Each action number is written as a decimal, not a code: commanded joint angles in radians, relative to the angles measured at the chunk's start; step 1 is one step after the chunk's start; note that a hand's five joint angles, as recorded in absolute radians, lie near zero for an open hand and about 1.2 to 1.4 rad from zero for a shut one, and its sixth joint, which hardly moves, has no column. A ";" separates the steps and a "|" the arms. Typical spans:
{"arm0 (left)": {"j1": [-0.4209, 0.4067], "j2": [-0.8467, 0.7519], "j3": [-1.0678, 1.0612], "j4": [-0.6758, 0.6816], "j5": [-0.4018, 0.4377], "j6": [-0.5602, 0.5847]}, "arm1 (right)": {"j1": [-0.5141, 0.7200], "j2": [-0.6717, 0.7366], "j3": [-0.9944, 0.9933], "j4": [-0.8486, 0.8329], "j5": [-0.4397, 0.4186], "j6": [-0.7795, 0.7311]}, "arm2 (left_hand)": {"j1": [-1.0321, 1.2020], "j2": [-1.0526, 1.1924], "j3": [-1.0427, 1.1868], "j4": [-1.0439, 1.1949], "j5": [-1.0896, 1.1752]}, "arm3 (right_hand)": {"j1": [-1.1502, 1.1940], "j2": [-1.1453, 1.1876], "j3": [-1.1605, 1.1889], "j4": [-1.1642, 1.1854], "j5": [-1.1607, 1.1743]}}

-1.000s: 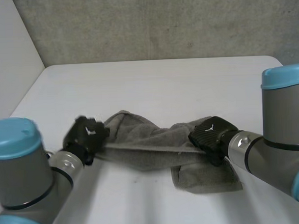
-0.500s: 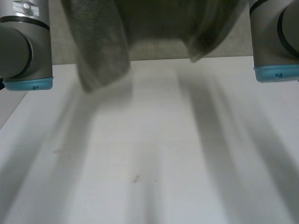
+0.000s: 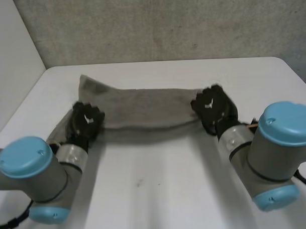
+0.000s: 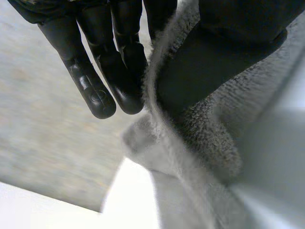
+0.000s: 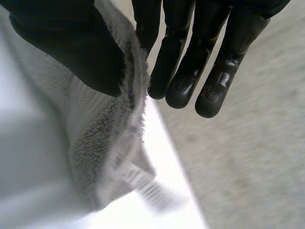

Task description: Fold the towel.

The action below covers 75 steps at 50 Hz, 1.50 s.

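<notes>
head view: towel [image 3: 142, 107] stretched over table [image 3: 161, 194], long axis hand to hand; left hand [image 3: 87, 121], right hand [image 3: 213, 108] each pinch an end, thumb against straight fingers, cloth spreading beyond fingertips

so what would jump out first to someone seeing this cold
A grey towel spans in a long band across the middle of the white table, strung between two black hands. The left hand grips one end and the right hand the other. In each wrist view the towel's edge is pinched between thumb and fingers.
</notes>
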State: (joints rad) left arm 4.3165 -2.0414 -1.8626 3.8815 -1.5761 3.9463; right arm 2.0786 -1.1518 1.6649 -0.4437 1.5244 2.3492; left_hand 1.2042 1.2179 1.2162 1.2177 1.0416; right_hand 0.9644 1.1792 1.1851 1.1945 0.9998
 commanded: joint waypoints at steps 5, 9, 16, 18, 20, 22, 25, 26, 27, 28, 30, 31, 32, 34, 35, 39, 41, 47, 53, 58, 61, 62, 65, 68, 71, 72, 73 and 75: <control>0.015 0.050 -0.027 -0.138 0.082 -0.012 | 0.003 -0.032 0.035 0.106 0.042 0.068 | -0.131 -0.145 -0.143 -0.145 -0.143 | 0.432 0.217 0.211 0.202 0.222; 0.008 0.095 -0.033 -0.171 0.087 -0.013 | -0.011 -0.063 0.052 0.111 0.042 0.105 | -0.653 -0.667 -0.665 -0.667 -0.665 | 0.432 0.217 0.211 0.202 0.222; 0.017 0.132 -0.044 -0.194 0.088 -0.044 | -0.104 -0.094 0.104 0.112 0.042 0.257 | -0.735 -0.749 -0.747 -0.749 -0.747 | 0.432 0.217 0.211 0.202 0.222; 0.028 0.133 -0.046 -0.197 0.088 -0.062 | -0.136 -0.095 0.108 0.114 0.040 0.295 | -0.735 -0.749 -0.747 -0.749 -0.747 | 0.432 0.217 0.211 0.202 0.222; 0.046 0.135 -0.046 -0.201 0.088 -0.084 | -0.169 -0.095 0.110 0.115 0.036 0.329 | -0.735 -0.749 -0.747 -0.749 -0.747 | 0.432 0.217 0.211 0.202 0.222; 0.092 0.136 -0.053 -0.220 0.099 -0.130 | -0.213 -0.097 0.104 0.131 0.028 0.383 | -0.732 -0.746 -0.744 -0.746 -0.744 | 0.432 0.217 0.211 0.202 0.222; 0.135 0.141 -0.058 -0.269 0.152 -0.180 | -0.241 -0.085 0.085 0.167 0.025 0.409 | -0.727 -0.740 -0.739 -0.740 -0.738 | 0.432 0.217 0.211 0.202 0.222; 0.135 0.141 -0.058 -0.269 0.153 -0.180 | -0.241 -0.085 0.085 0.168 0.025 0.409 | -0.726 -0.740 -0.738 -0.740 -0.738 | 0.432 0.217 0.211 0.202 0.222; 0.158 0.150 -0.058 -0.307 0.195 -0.206 | -0.258 -0.080 0.076 0.183 0.022 0.410 | -0.718 -0.731 -0.730 -0.731 -0.730 | 0.432 0.217 0.211 0.202 0.222; 0.187 0.164 -0.058 -0.350 0.241 -0.228 | -0.273 -0.077 0.069 0.189 0.022 0.410 | -0.715 -0.728 -0.727 -0.728 -0.727 | 0.432 0.217 0.211 0.202 0.222; 0.221 0.179 -0.058 -0.397 0.289 -0.243 | -0.284 -0.068 0.061 0.189 0.019 0.410 | -0.715 -0.728 -0.727 -0.728 -0.727 | 0.432 0.217 0.211 0.202 0.222; 0.221 0.179 -0.058 -0.398 0.289 -0.243 | -0.284 -0.068 0.061 0.189 0.019 0.410 | -0.715 -0.728 -0.727 -0.728 -0.727 | 0.432 0.217 0.211 0.202 0.222; 0.253 0.191 -0.056 -0.436 0.332 -0.248 | -0.290 -0.056 0.055 0.188 0.016 0.412 | -0.712 -0.725 -0.724 -0.725 -0.724 | 0.432 0.217 0.211 0.202 0.222; 0.284 0.199 -0.058 -0.467 0.366 -0.248 | -0.296 -0.049 0.049 0.186 0.016 0.412 | -0.709 -0.723 -0.721 -0.722 -0.721 | 0.432 0.217 0.211 0.202 0.222; 0.308 0.205 -0.058 -0.488 0.390 -0.248 | -0.302 -0.049 0.044 0.186 0.016 0.410 | -0.697 -0.711 -0.709 -0.711 -0.709 | 0.432 0.217 0.211 0.202 0.222; 0.338 0.213 -0.061 -0.499 0.412 -0.246 | -0.304 -0.049 0.046 0.189 0.016 0.406 | -0.671 -0.684 -0.683 -0.684 -0.683 | 0.432 0.217 0.211 0.202 0.222; 0.347 0.211 -0.076 -0.496 0.416 -0.243 | -0.302 -0.049 0.052 0.189 0.016 0.403 | -0.557 -0.570 -0.569 -0.570 -0.569 | 0.432 0.217 0.211 0.202 0.222; 0.347 0.185 -0.092 -0.432 0.415 -0.242 | -0.295 -0.048 0.061 0.189 0.014 0.404 | -0.550 -0.564 -0.562 -0.564 -0.562 | 0.432 0.217 0.211 0.202 0.222; 0.344 0.125 -0.089 -0.338 0.407 -0.240 | -0.293 -0.048 0.070 0.186 0.014 0.406 | -0.550 -0.564 -0.562 -0.564 -0.562 | 0.432 0.217 0.211 0.202 0.222; 0.344 0.090 -0.067 -0.336 0.407 -0.240 | -0.293 -0.048 0.073 0.183 0.014 0.404 | -0.553 -0.567 -0.565 -0.567 -0.565 | 0.432 0.217 0.211 0.202 0.222; 0.342 0.076 -0.060 -0.336 0.406 -0.239 | -0.293 -0.046 0.075 0.183 0.011 0.404 | -0.553 -0.567 -0.565 -0.567 -0.565 | 0.432 0.217 0.211 0.202 0.222; 0.344 0.070 -0.058 -0.332 0.406 -0.240 | -0.293 -0.046 0.075 0.183 0.007 0.403 | -0.556 -0.570 -0.568 -0.570 -0.568 | 0.432 0.217 0.211 0.202 0.222; 0.344 0.057 -0.050 -0.335 0.406 -0.239 | -0.293 -0.046 0.076 0.183 0.002 0.401 | -0.559 -0.573 -0.571 -0.573 -0.571 | 0.432 0.217 0.211 0.202 0.222; 0.342 0.046 -0.044 -0.335 0.404 -0.239 | -0.293 -0.043 0.076 0.181 0.002 0.401 | -0.565 -0.579 -0.577 -0.578 -0.577 | 0.432 0.217 0.211 0.202 0.222; 0.342 0.043 -0.044 -0.336 0.403 -0.239 | -0.295 -0.040 0.076 0.181 0.002 0.401 | -0.580 -0.593 -0.592 -0.593 -0.592 | 0.432 0.217 0.211 0.202 0.222; 0.342 0.043 -0.044 -0.336 0.403 -0.239 | -0.295 -0.040 0.076 0.181 0.002 0.401 | -0.580 -0.593 -0.592 -0.593 -0.592 | 0.432 0.217 0.211 0.202 0.222; 0.342 0.043 -0.044 -0.336 0.400 -0.239 | -0.293 -0.039 0.076 0.181 0.002 0.401 | -0.583 -0.596 -0.595 -0.596 -0.595 | 0.432 0.217 0.211 0.202 0.222; 0.342 0.043 -0.044 -0.336 0.393 -0.239 | -0.293 -0.037 0.076 0.181 0.002 0.401 | -0.600 -0.614 -0.612 -0.614 -0.612 | 0.432 0.217 0.211 0.202 0.222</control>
State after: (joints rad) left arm 4.6590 -1.9967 -1.9071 3.5461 -1.1728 3.7075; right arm 1.7850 -1.1938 1.7411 -0.2622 1.5261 2.7505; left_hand 0.5602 0.5587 0.5597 0.5590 0.3825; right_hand 0.9644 1.1792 1.1851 1.1945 1.0006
